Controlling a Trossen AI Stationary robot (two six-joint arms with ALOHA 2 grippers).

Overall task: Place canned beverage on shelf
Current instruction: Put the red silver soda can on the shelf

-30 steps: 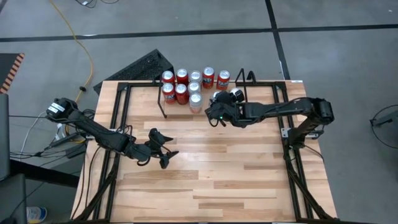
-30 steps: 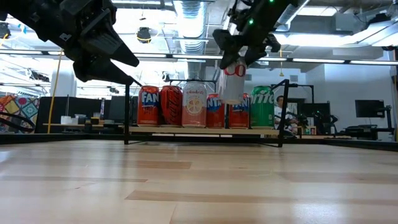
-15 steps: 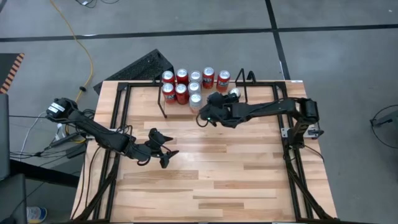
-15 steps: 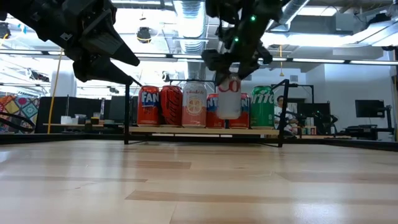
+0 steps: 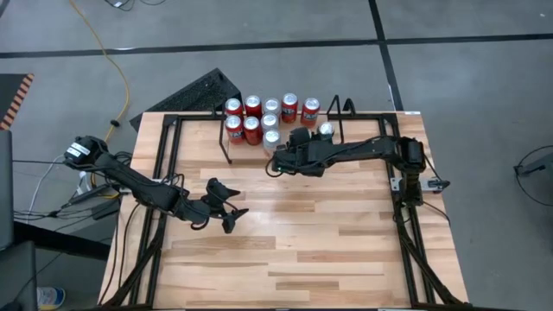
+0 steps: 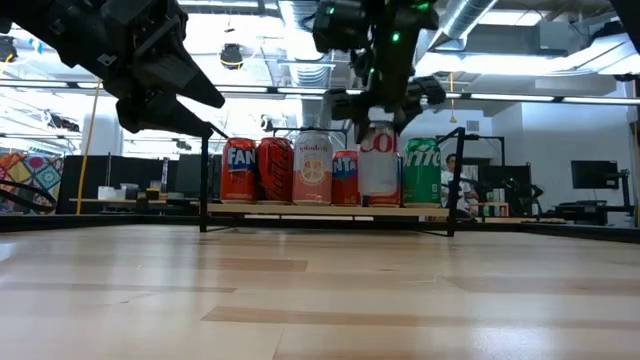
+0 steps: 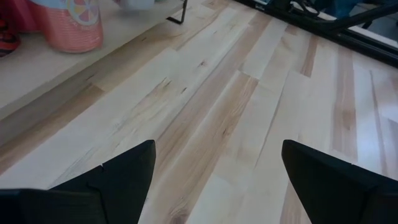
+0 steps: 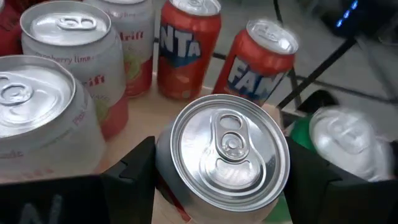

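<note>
The shelf (image 5: 228, 145) of thin black rods stands at the table's far edge, its wooden board (image 6: 300, 211) carrying several red, pink and green cans (image 5: 259, 119). My right gripper (image 5: 298, 140) is shut on a silver canned beverage with red lettering (image 6: 378, 160) and holds it among the cans, beside a green can (image 6: 421, 172). Its base sits a little above the board. My left gripper (image 5: 232, 216) hangs open over the table's left middle, touching nothing. My right gripper pinches the silver can's side wall just below the top rim (image 8: 171, 155) between its two fingers (image 8: 134, 177), one on each side. The fingers slant down from the table's near right side. The can stands upright in the hold.
Pink cans (image 8: 62, 124) and red Fanta cans (image 8: 186, 50) stand close around the held can. The shelf's upright end loops (image 6: 452, 180) rise at both ends. Bare wooden table (image 5: 302, 233) lies in front. Black rails (image 5: 406, 225) run along the table's sides.
My right gripper has moved toward the table's left edge and down to the shelf, rolling its wrist. The silver can has sunk from above the other cans' tops to their level and gone from tilted to upright.
</note>
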